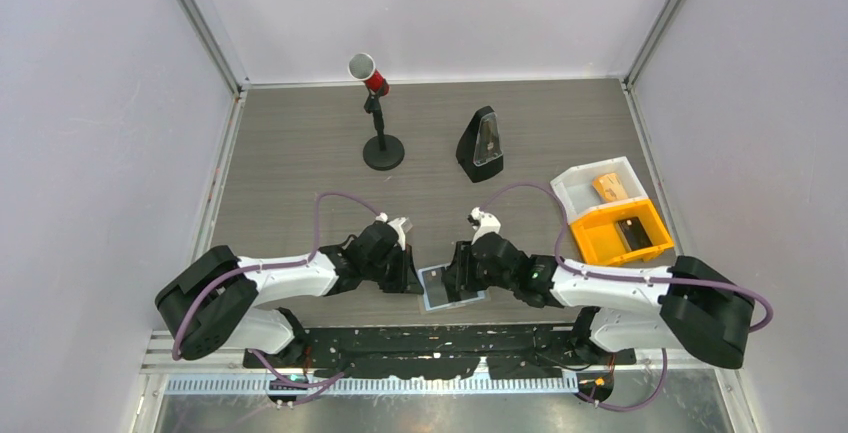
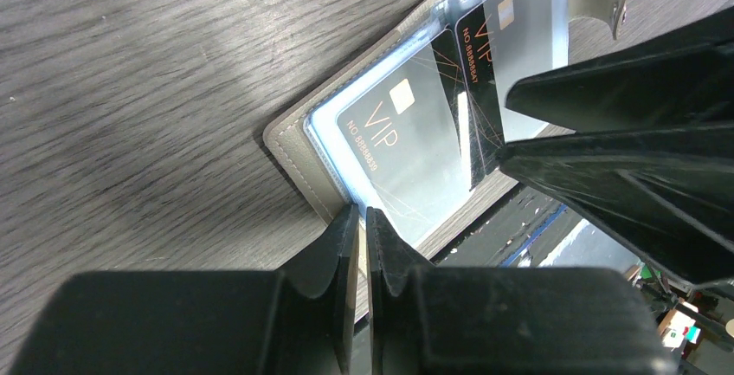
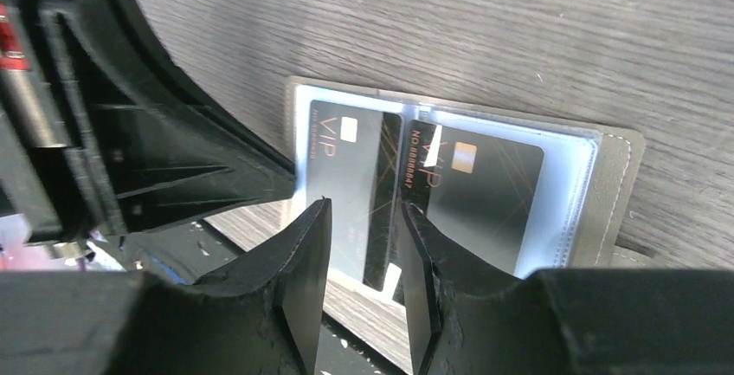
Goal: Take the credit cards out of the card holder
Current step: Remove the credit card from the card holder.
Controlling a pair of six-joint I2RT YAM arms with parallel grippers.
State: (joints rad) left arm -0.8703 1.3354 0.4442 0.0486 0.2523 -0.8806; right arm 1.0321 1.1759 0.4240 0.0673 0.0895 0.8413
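The card holder (image 1: 437, 290) lies open and flat at the table's near edge, between both grippers. In the right wrist view its grey cover (image 3: 620, 193) frames two clear sleeves, each holding a black "VIP" credit card (image 3: 344, 171), the other card (image 3: 489, 193) beside it. My left gripper (image 2: 364, 212) is shut on the holder's near-left edge (image 2: 294, 145). My right gripper (image 3: 364, 209) is open, its jaws hovering over the holder's middle fold, astride the inner edges of the cards. Both cards also show in the left wrist view (image 2: 407, 145).
An orange-and-white tray box (image 1: 588, 240) stands at the right; a tan card-like piece (image 1: 608, 186) lies in its white half and a black one (image 1: 632, 232) in its orange half. A microphone stand (image 1: 380, 143) and a black metronome-shaped object (image 1: 481, 143) stand further back.
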